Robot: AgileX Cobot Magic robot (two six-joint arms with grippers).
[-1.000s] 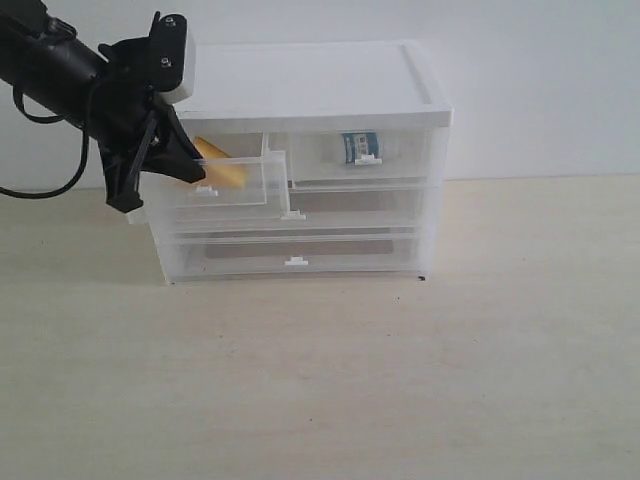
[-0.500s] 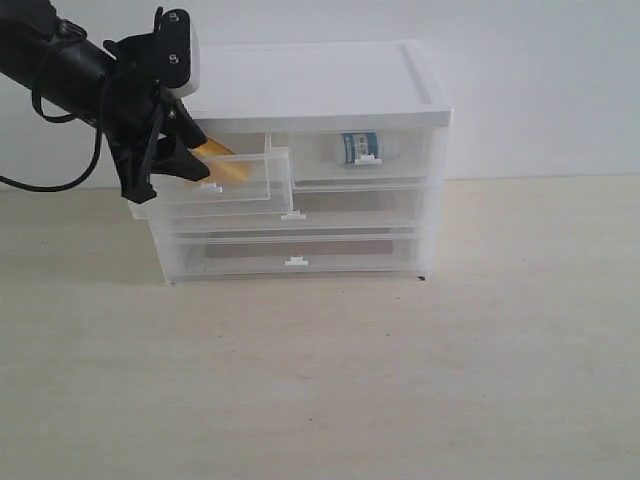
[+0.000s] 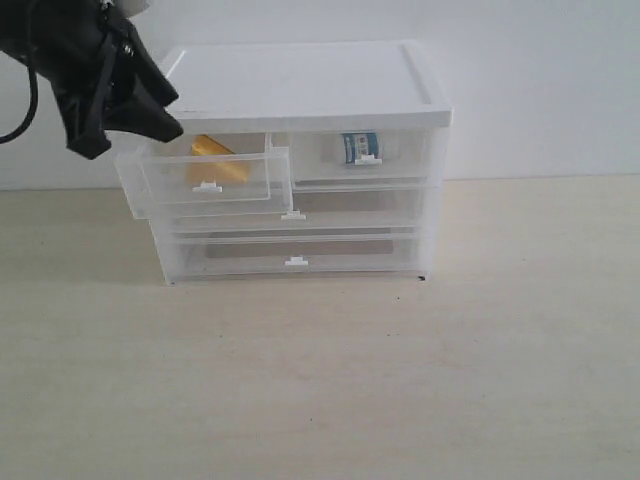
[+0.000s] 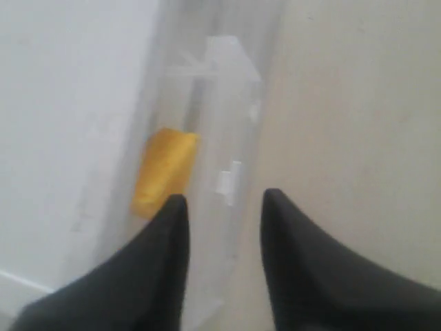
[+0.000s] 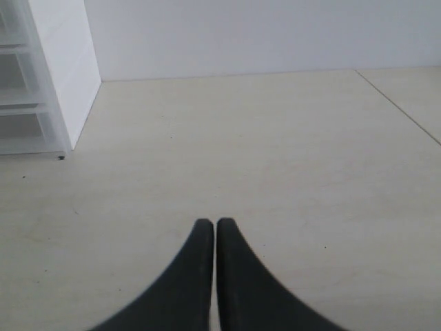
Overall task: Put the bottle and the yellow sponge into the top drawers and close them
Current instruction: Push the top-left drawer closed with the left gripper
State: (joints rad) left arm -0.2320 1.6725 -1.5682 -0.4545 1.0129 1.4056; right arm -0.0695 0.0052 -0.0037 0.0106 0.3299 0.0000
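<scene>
The yellow sponge [image 3: 215,160] [image 4: 164,170] lies inside the left top drawer [image 3: 205,180], which is pulled out from the white-topped cabinet [image 3: 300,85]. The bottle [image 3: 358,148], with its teal-blue label, sits in the right top drawer [image 3: 362,155], which is pushed in. My left gripper [image 3: 150,118] [image 4: 222,200] hovers open and empty above the left drawer's front left corner. The right gripper [image 5: 215,222] is shut with nothing in it, over bare table away from the cabinet, and does not show in the exterior view.
Two full-width lower drawers [image 3: 292,232] are pushed in below the top pair. The cabinet stands at the back of a pale wooden table [image 3: 350,380], against a white wall.
My left gripper let go of the sponge, which now lies in the left drawer, and rose up and to the left, away from it.
</scene>
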